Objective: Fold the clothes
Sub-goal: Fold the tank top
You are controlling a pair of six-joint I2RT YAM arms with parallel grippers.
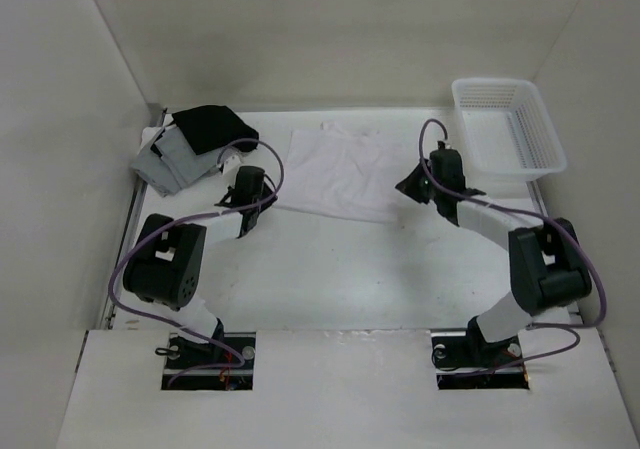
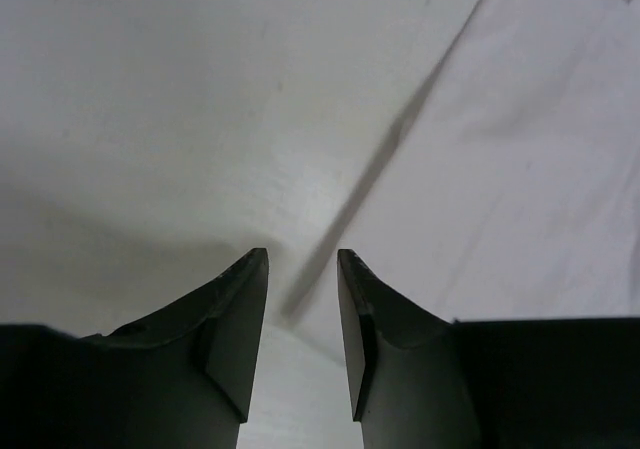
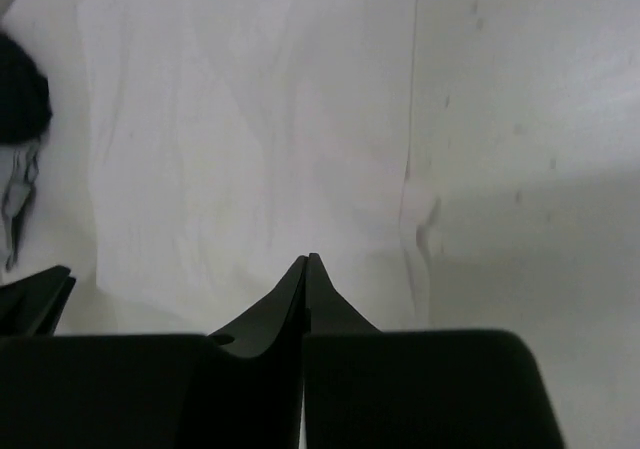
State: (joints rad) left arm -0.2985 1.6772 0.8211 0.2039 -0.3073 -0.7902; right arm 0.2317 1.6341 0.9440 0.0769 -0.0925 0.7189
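Counts: 1 white shirt [image 1: 338, 172], 1 grey folded garment [image 1: 168, 161], 1 black garment [image 1: 210, 127], 1 white mesh basket [image 1: 507, 127], 2 end effectors, both mine.

Shirt lies as a rough rectangle at back-centre of the desk [image 1: 350, 269], between my 2 arms.

L end effector [image 2: 302, 259]: jaws apart w/ a clear gap and nothing between them. It sits right at the shirt's edge, bare desk on one side, cloth on the other. R end effector [image 3: 307, 261]: fingers pressed together, nothing pinched, over the shirt near its right edge.

Grey garment is back-left w/ the black one partly on top, both just beside the shirt. Basket is back-right, apart from the shirt.

In the top view the shirt's near-right corner is in plain view. Can't make out the sleeves, or whether the fingertips touch cloth. A dark wedge low-left in the R wrist view is cut off, can't ID it.
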